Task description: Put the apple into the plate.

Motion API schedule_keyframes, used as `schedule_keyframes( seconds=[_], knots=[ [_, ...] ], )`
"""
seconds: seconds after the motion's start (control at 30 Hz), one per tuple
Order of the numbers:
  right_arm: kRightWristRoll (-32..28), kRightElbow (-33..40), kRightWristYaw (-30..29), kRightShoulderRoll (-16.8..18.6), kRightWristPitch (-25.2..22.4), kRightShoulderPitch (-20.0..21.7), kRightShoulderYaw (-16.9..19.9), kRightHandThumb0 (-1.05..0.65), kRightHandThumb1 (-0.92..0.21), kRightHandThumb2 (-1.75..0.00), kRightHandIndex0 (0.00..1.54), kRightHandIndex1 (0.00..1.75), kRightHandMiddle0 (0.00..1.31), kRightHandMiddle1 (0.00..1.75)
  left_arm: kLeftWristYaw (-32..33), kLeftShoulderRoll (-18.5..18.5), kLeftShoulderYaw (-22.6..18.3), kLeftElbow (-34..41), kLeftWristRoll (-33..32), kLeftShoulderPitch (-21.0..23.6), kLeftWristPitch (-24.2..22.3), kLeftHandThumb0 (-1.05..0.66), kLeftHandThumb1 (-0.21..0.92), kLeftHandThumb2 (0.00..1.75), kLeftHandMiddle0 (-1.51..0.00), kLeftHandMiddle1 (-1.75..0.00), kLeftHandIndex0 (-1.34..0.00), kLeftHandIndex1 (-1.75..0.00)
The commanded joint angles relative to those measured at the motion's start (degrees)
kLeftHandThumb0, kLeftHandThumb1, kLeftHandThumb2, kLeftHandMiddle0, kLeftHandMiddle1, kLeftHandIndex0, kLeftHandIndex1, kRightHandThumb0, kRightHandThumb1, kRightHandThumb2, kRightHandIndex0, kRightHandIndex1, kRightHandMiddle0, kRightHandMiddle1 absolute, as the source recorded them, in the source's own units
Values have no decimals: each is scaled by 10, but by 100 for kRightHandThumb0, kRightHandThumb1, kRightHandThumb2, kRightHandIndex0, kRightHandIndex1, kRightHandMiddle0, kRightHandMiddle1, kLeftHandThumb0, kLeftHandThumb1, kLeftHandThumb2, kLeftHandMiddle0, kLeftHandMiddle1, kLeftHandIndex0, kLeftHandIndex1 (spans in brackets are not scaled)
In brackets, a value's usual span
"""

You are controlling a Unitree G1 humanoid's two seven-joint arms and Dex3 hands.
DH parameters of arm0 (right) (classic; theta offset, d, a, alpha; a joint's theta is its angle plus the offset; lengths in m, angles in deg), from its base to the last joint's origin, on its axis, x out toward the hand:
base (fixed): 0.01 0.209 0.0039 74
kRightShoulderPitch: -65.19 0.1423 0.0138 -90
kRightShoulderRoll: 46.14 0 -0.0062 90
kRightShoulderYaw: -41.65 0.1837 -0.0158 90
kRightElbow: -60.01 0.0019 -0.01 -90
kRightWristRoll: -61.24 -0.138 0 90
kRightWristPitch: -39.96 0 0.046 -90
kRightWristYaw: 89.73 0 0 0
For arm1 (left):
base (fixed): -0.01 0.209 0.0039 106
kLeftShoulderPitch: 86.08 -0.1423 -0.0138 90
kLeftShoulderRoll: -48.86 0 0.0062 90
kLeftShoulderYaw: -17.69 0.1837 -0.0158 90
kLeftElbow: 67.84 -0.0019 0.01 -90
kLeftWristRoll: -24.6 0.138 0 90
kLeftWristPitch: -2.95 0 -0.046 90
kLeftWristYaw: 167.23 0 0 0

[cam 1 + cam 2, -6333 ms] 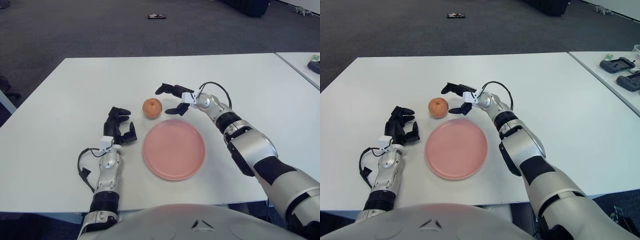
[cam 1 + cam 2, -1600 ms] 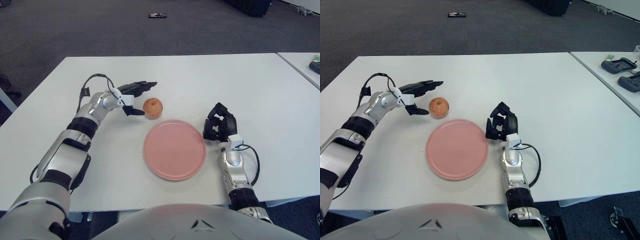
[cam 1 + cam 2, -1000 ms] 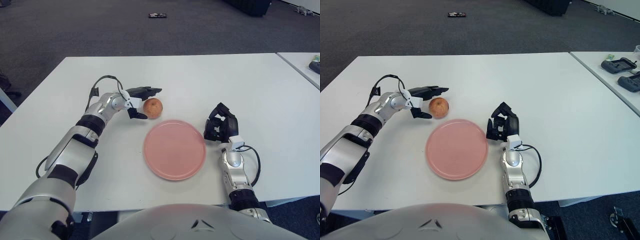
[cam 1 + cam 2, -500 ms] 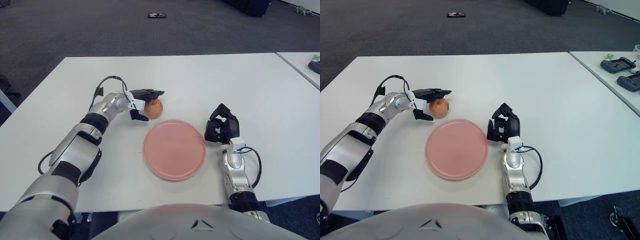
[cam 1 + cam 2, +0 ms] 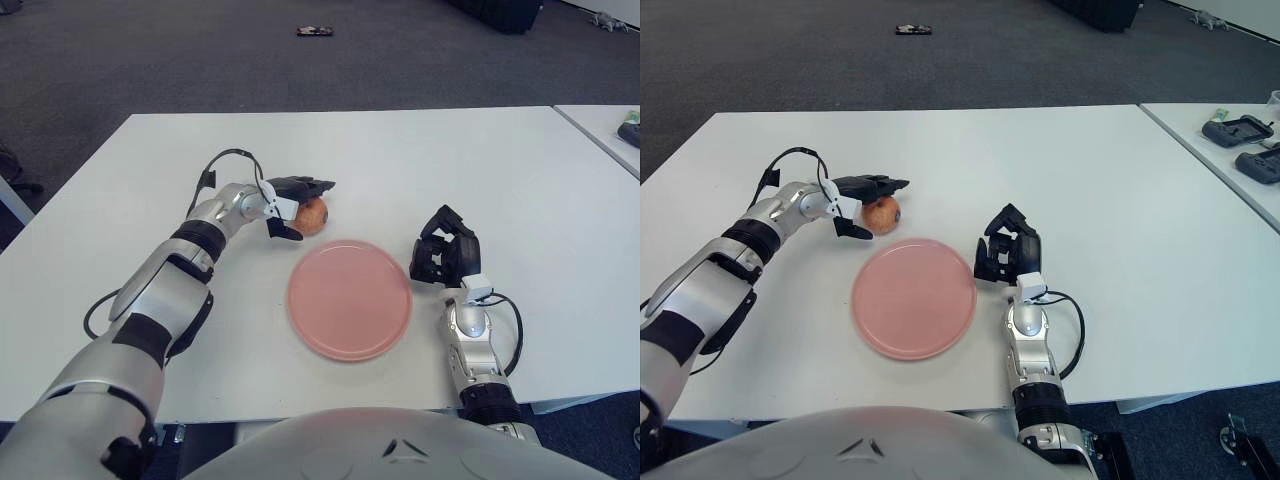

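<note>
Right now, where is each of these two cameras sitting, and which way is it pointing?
Left eye view: on the robot's head, facing forward and down at the white table; the chest and both arms show, the left robot hand around the apple.
Right eye view: on the head a little to the right, aimed the same way; the right robot hand shows beside the pink plate, on its right.
Shared: table, apple, plate, both arms, grey carpet beyond.
</note>
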Motion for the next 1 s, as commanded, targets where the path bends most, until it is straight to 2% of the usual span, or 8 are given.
schedule_keyframes(
  seconds=[0.0, 0.2, 0.33, 0.47, 0.7, 0.8, 0.93, 0.97],
  knots=[
    [-2, 10, -1, 3, -1, -4, 5, -55, -16, -152, 135, 175, 75, 175, 4, -6, 12, -16, 13, 1, 3, -74, 26, 108, -1, -1, 0, 0],
    [-1, 17, -2, 3, -6, -8, 6, -55, -16, -152, 134, 175, 75, 175, 21, -12, 21, -26, 22, 4, 4, -73, 24, 110, -2, -7, 0, -2],
    [-3, 20, -1, 2, -8, -10, 6, -55, -16, -152, 131, 175, 75, 175, 38, -15, 28, -32, 28, 5, 4, -73, 25, 108, 0, -28, 0, -22],
    [3, 21, -5, 2, -7, -12, 7, -55, -16, -152, 131, 175, 74, 175, 61, -16, 41, -38, 42, 7, 8, -75, 27, 105, 0, -54, 0, -53],
    [3, 24, -3, 1, -2, -13, 8, -55, -17, -151, 131, 175, 74, 175, 110, -13, 71, -44, 76, 12, 21, -80, 32, 100, 0, -79, 0, -83],
    [-1, 24, 0, 0, 2, -13, 8, -54, -17, -151, 131, 175, 74, 175, 143, -13, 85, -48, 94, 13, 27, -80, 34, 100, 0, -108, 0, -110],
    [2, 25, -2, 0, 3, -13, 10, -54, -17, -150, 132, 175, 74, 175, 170, -14, 96, -56, 107, 15, 32, -78, 32, 104, 0, -130, 0, -132],
    [3, 24, -2, -1, 6, -13, 11, -54, -17, -150, 132, 175, 74, 175, 184, -15, 101, -60, 114, 15, 32, -79, 33, 105, 0, -137, 0, -143]
  ],
)
